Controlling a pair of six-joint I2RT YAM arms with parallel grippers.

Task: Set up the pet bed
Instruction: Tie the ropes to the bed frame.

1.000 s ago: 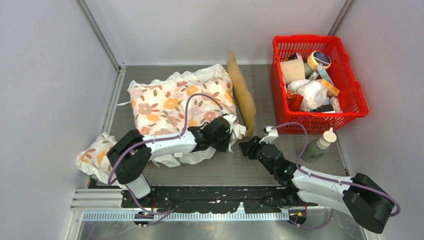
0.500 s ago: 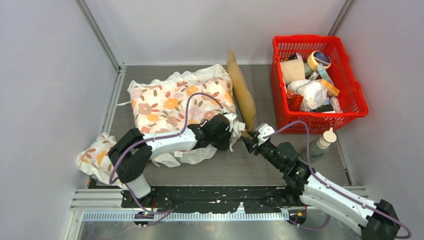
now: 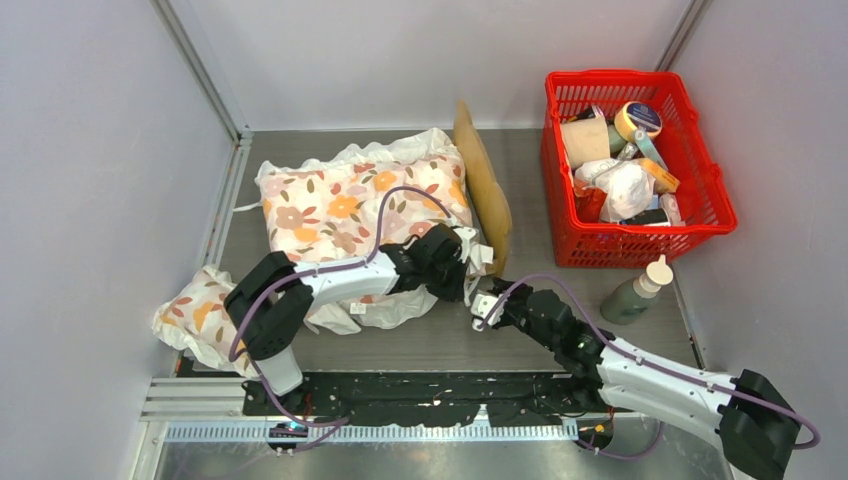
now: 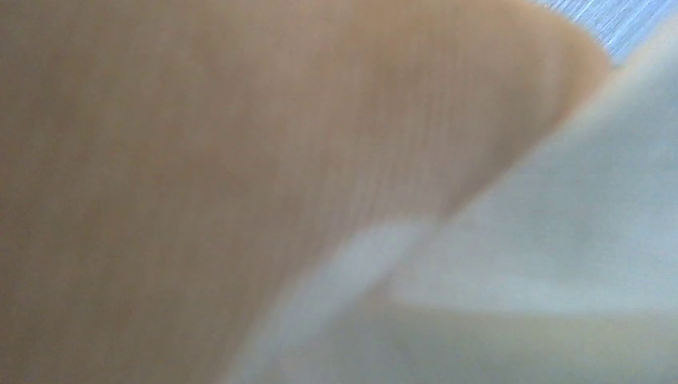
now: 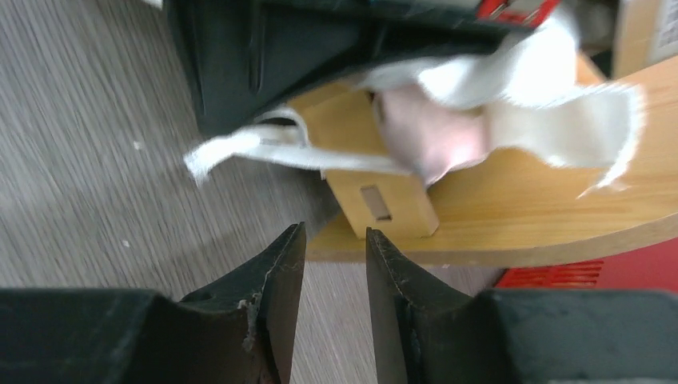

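Drawn back a little from the near corner of the pet bed (image 3: 486, 190), the right hand (image 3: 483, 305) hovers low, fingers narrowly apart and empty, while the left hand (image 3: 458, 262) sits shut against the bed, mid-tabletop (image 3: 430, 345) at the corner of a floral cushion (image 3: 340, 205).

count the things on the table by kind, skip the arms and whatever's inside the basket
floral cushions: 2
wooden pet bed: 1
red basket: 1
green bottle: 1
total: 5
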